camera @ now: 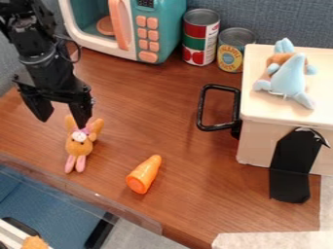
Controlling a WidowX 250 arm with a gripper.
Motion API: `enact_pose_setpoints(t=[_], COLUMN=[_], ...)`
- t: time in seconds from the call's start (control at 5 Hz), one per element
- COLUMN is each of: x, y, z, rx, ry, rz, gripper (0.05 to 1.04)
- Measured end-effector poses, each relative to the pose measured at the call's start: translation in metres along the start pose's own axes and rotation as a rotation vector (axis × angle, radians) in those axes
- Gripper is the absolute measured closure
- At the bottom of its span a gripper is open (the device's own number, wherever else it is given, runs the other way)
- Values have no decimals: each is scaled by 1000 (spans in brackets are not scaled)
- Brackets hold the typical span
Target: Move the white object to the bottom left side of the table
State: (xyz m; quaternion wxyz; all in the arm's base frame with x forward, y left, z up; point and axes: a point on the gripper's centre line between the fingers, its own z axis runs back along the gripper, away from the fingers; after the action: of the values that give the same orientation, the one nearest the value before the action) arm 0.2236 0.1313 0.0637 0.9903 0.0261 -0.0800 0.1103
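At the left, my gripper hangs over the table with its two fingers spread apart and nothing held between them. Its right fingertip overlaps the head of a small orange bunny toy with pink legs and a white muzzle; whether they touch I cannot tell. The largest whitish thing is a cream-white box on the right, far from the gripper, with a black handle on its left side.
An orange carrot lies right of the bunny. A toy microwave and two cans stand at the back. A blue plush toy rests on the box. A clear edge strip borders the table's lower left.
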Motion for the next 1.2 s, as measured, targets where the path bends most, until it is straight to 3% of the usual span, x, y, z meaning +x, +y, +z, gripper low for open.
enact_pose_setpoints(t=[0.2, 0.6, 1.2], x=[-3, 63, 124], y=[-1, 53, 116], z=[-6, -17, -37], rx=[-9, 18, 58], ry=[28, 33, -3], rz=[2, 88, 168], gripper=[83, 83, 83])
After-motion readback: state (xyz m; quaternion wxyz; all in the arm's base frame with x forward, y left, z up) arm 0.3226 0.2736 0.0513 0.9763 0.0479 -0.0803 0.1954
